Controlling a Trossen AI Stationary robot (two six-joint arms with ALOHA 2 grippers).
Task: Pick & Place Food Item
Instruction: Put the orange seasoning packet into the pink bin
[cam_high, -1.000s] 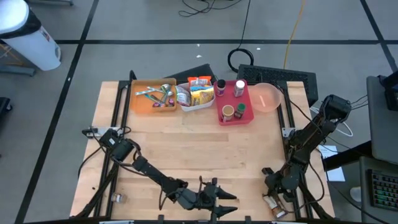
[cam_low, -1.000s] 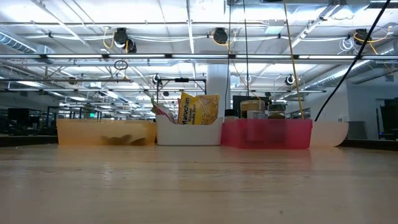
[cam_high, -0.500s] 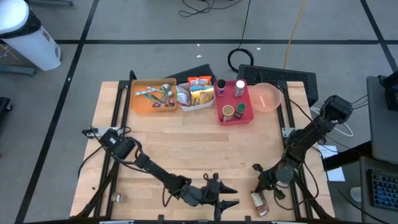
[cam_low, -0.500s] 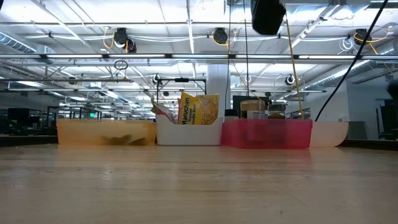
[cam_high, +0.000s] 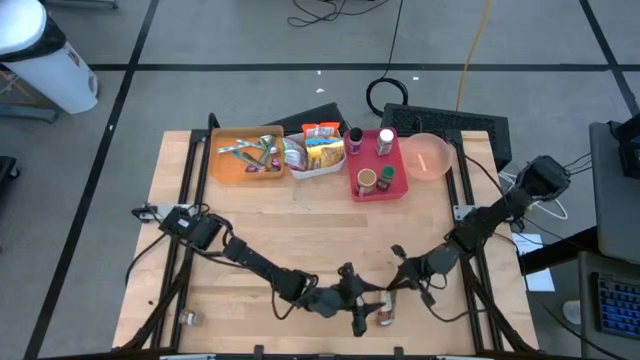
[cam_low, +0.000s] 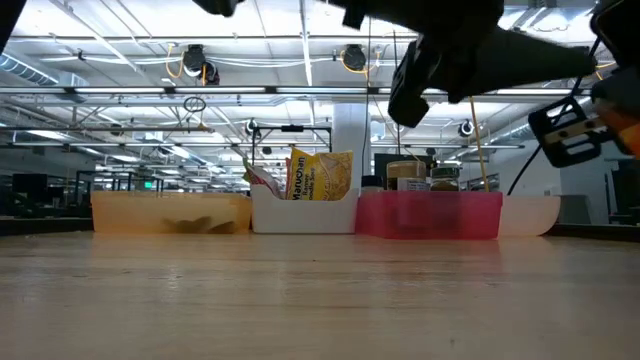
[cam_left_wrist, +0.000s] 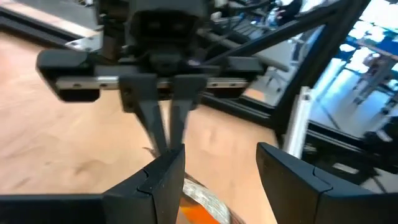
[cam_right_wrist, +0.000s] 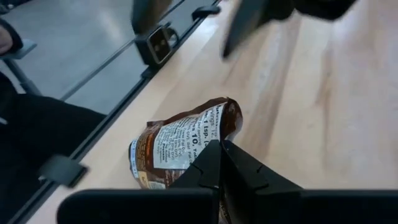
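A brown food packet (cam_high: 385, 312) with white print (cam_right_wrist: 180, 140) hangs near the table's near edge, right of the middle, with my right gripper (cam_right_wrist: 219, 146) shut on it. My left gripper (cam_left_wrist: 221, 149) faces it from the table's left with its fingers open. In the left wrist view a shiny orange part of the packet (cam_left_wrist: 202, 199) shows between my left fingers, and my right gripper (cam_left_wrist: 165, 140) stands shut straight ahead. In the high view both grippers (cam_high: 370, 305) meet over the packet. My right gripper pinches the packet by an edge at one end (cam_right_wrist: 208, 135) between its two shut fingers, coming slanting down from the table's right. The packet reaches out beyond the fingertips, crumpled, and looks clear of the wood. My left gripper: I cannot tell whether its fingers touch the packet.
Along the far edge stand an orange bin (cam_high: 245, 155) of cutlery, a white bin (cam_high: 315, 152) of packets, a red bin (cam_high: 378, 168) of jars and a pink bowl (cam_high: 430, 155). The table's black frame rail (cam_right_wrist: 155, 43) runs close by.
My right gripper has swung from the near right corner toward the table's left and risen a little, carrying the packet along the near edge. My left gripper has moved toward the table's far side and down to meet it, its fingers kept open.
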